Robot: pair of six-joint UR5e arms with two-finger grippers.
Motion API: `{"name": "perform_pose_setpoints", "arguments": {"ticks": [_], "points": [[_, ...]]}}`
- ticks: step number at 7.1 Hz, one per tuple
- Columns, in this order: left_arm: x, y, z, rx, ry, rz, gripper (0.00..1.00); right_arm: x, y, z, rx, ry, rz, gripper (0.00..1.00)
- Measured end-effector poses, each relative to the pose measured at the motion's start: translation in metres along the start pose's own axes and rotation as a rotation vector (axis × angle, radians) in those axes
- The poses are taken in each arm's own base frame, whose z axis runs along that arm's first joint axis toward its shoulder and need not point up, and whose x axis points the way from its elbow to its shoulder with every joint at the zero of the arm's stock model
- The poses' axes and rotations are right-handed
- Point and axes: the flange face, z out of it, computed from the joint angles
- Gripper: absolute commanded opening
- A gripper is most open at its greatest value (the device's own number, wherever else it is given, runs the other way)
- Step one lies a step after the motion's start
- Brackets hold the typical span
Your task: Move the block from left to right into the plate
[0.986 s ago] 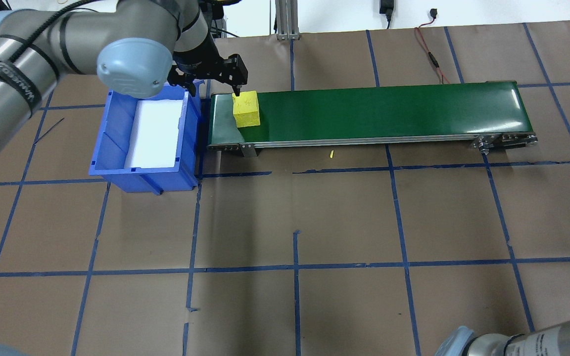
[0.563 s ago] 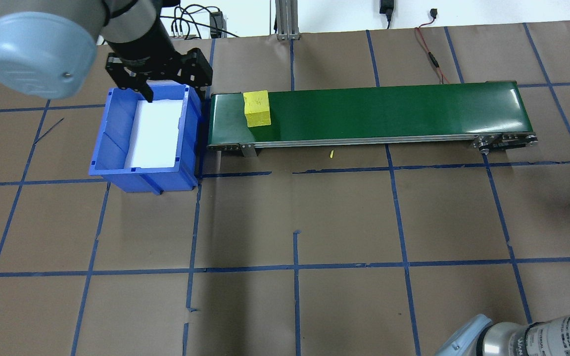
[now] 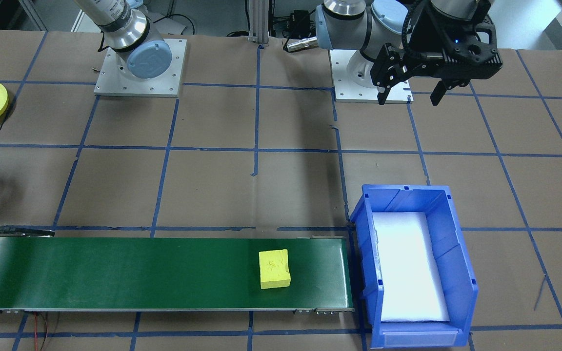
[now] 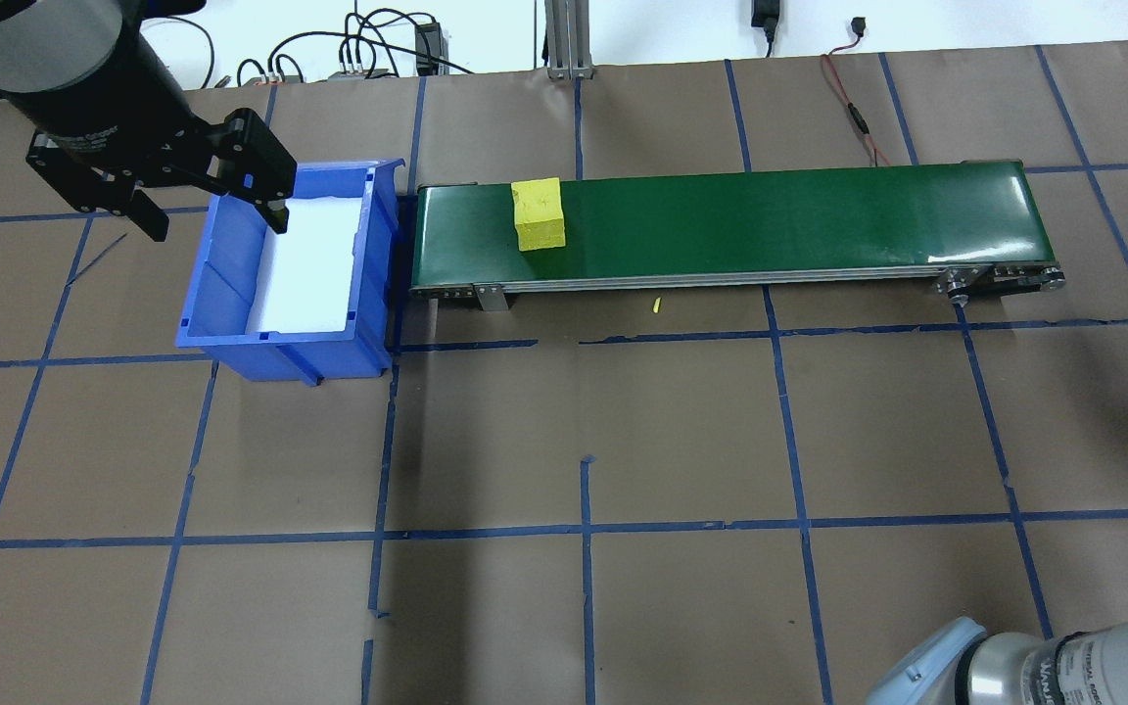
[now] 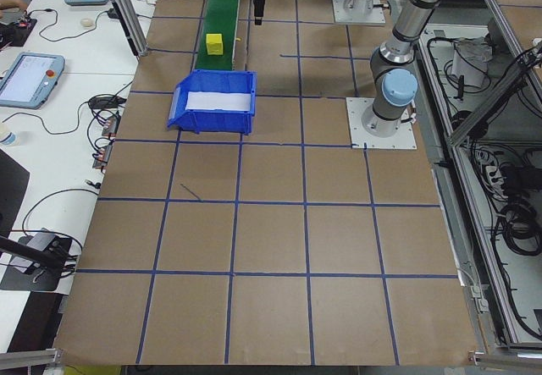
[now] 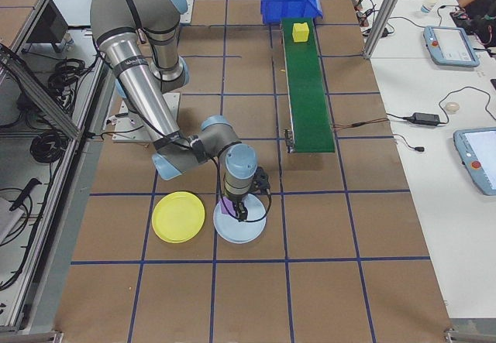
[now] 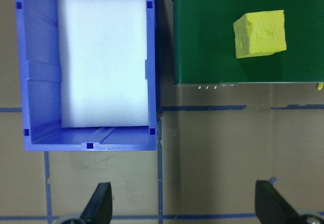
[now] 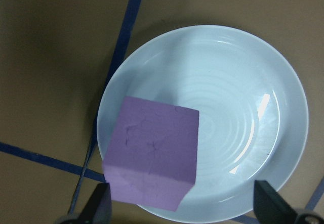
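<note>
Yellow foam block (image 4: 539, 214) alone on green conveyor belt (image 4: 770, 220), unobstructed all round, left gripper (image 4: 209, 211) wide open, empty, raised beside blue plastic bin (image 4: 231, 294), right gripper (image 8: 182, 209) spread wide over purple foam cube (image 8: 152, 153) on pale round plate (image 8: 243, 113), gripping nothing

Light was even and bright from overhead on my feeds, with soft shadows pooling on the brown table (image 4: 681, 431). The conveyor belt (image 4: 770, 211) caught a pale sheen near its right end. The white foam (image 7: 104, 59) in the bin nearly blew out. My right wrist view showed glare streaks on the pale plate (image 8: 243, 107), its edges slightly soft.
</note>
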Motion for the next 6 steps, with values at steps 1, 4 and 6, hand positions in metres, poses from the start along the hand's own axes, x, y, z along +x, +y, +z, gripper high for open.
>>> {"name": "perform_pose_setpoints", "arguments": {"ticks": [1,4,6], "points": [[-0.003,0.003,0.006,-0.013,-0.001,-0.007,1.00,-0.022,-0.037,-0.019,0.056,0.010,0.010,1.00],[-0.014,0.004,0.006,0.004,-0.005,-0.025,1.00,-0.155,-0.191,-0.055,0.143,0.004,0.062,1.00],[-0.013,0.006,0.009,0.001,-0.006,-0.019,1.00,-0.247,-0.264,-0.075,0.219,-0.055,0.150,1.00]]}}
